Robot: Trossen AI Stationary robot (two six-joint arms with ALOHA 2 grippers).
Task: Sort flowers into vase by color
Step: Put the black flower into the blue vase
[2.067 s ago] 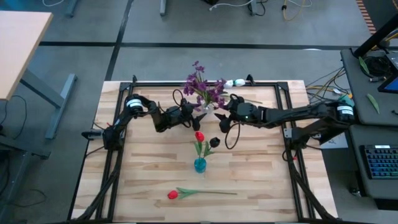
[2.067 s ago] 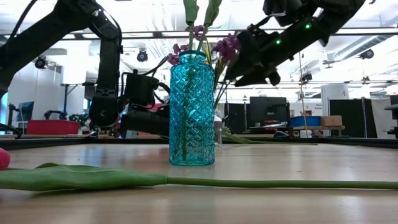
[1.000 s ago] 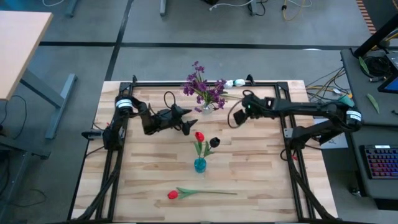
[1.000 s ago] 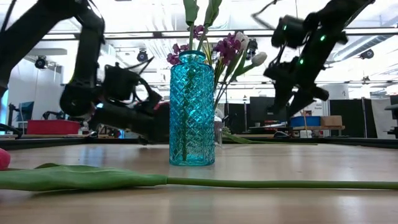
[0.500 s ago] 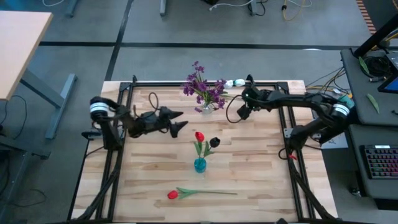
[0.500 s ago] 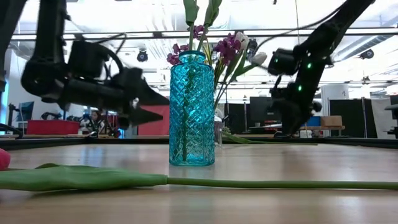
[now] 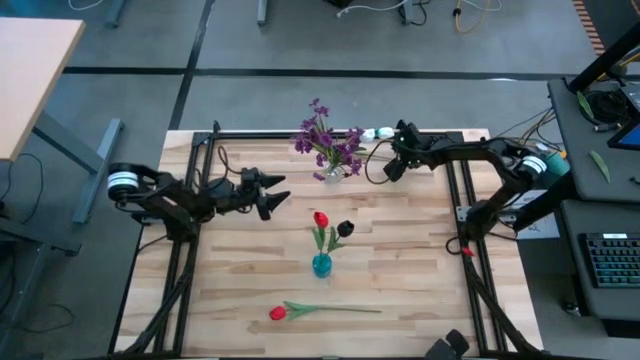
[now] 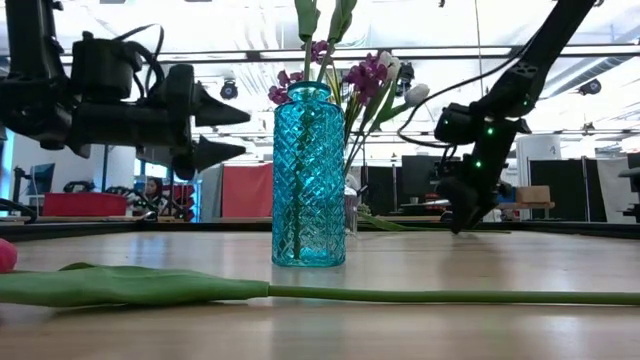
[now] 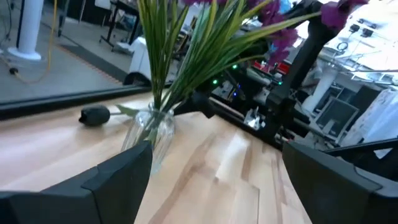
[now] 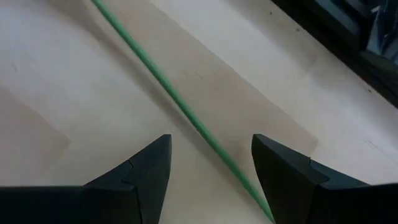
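Note:
A clear vase (image 7: 333, 173) near the far edge holds purple flowers (image 7: 325, 140); white buds (image 7: 374, 133) show beside them. A blue vase (image 7: 321, 265) at mid-table holds a red tulip (image 7: 320, 219) and a near-black bloom (image 7: 346, 229). Another red tulip (image 7: 279, 313) lies flat near the front edge. My left gripper (image 7: 272, 192) hangs open, left of the clear vase (image 9: 151, 129). My right gripper (image 7: 393, 172) is open and points down, right of that vase. Its fingers stand on either side of a green stem (image 10: 181, 107) lying on the table, without touching it.
The blue vase (image 8: 308, 175) stands between the two grippers in the low view, with the lying tulip's stem (image 8: 400, 295) across the front. A black frame (image 7: 460, 200) borders the table. Bare wood (image 7: 410, 260) lies right of the blue vase.
My left gripper has drawn back from the clear vase toward the table's left edge and risen, staying open. My right gripper has moved toward the far edge, tipped its fingers downward and come down close over the table.

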